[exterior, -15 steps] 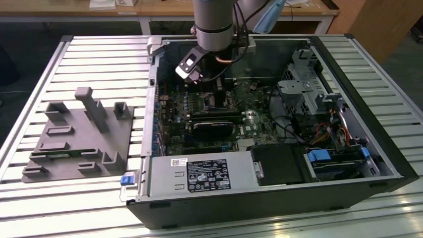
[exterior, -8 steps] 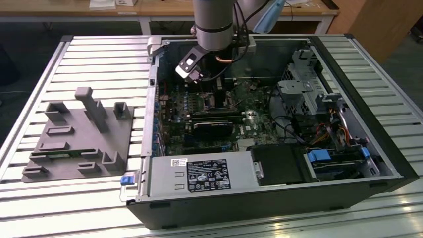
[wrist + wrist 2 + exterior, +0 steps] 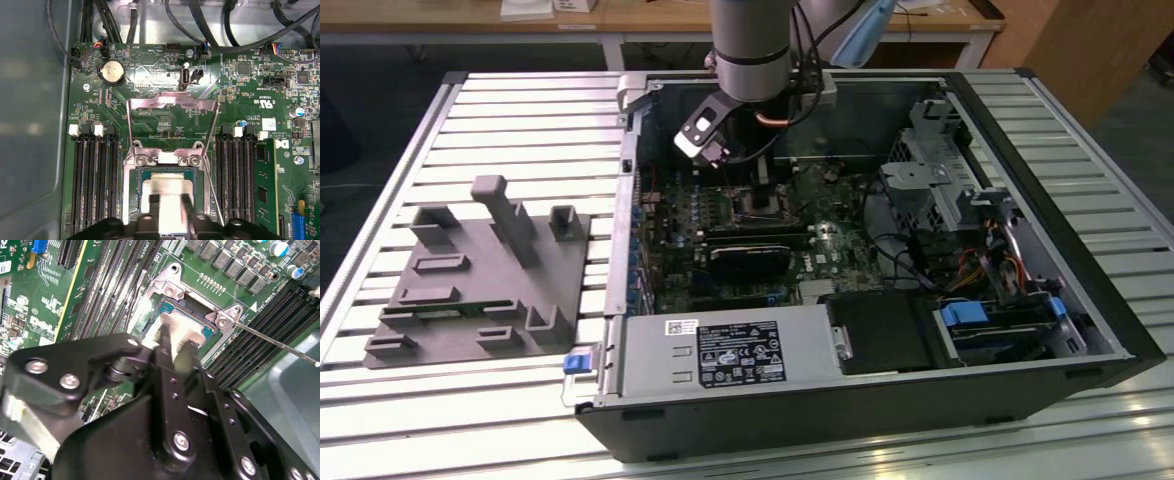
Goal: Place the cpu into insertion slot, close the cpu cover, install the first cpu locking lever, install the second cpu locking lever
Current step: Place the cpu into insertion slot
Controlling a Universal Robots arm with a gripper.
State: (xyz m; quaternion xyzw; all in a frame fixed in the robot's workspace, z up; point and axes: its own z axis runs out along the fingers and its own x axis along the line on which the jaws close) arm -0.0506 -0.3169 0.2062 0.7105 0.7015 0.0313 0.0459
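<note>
hand [image 3: 170, 201]: half open over cpu [image 3: 167, 184], closing.
insertion slot [image 3: 131, 186]: directly beneath hand.
cpu cover [image 3: 172, 102]: open beyond hand, clearing access.

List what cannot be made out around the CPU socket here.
- First wrist view: the cpu, near edge under the gripper; whether it sits fully in the insertion slot is unclear.
- Second wrist view: most of the cpu, behind the gripper.
- Exterior view: the insertion slot, partly behind the arm and too small.
</note>
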